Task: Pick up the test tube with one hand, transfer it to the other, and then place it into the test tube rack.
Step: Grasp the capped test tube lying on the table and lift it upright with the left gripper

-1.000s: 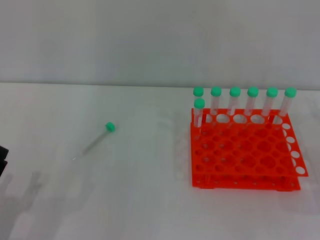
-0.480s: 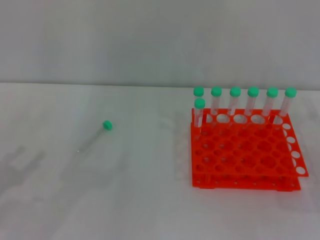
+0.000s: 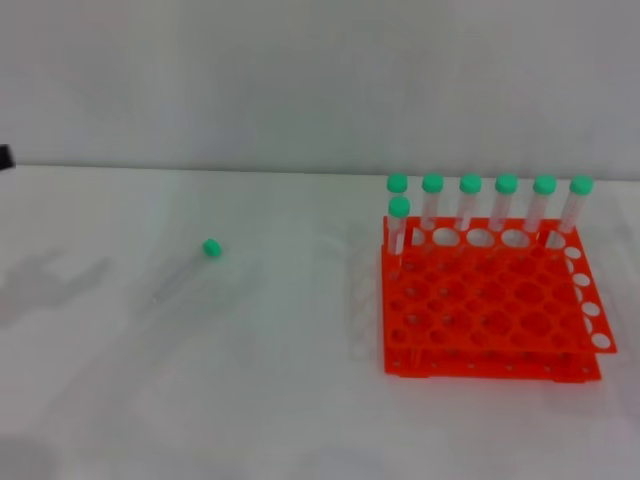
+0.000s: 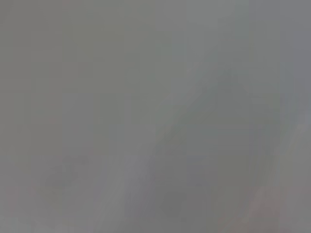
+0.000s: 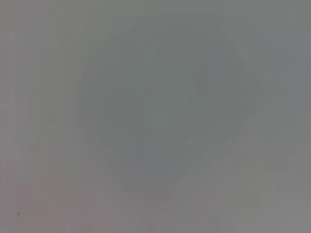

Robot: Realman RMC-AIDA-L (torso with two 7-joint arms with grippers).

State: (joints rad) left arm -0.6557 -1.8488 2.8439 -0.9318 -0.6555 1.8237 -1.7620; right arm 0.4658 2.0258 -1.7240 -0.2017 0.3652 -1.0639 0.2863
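A clear tube [image 3: 186, 272] with a green cap lies flat and slantwise on the white worktop [image 3: 260, 400], well apart from the orange-red rack [image 3: 490, 305], where seven matching tubes stand upright along its far edge.

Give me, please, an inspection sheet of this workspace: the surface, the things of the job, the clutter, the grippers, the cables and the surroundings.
Surface: white table, with soft shadows at its left side.
Job's things: the test tube lies flat on the table, left of centre, green cap toward the back right, nothing touching it. The test tube rack stands at the right, with seven capped tubes upright: six along its back row, one at the left behind-front corner.
Clutter: nothing seen.
Grippers: only the left one's tip is in view; both wrist views show only blank grey. The tip shows small and dark at the left edge.
Cables: nothing seen.
Surroundings: plain pale wall behind the table.
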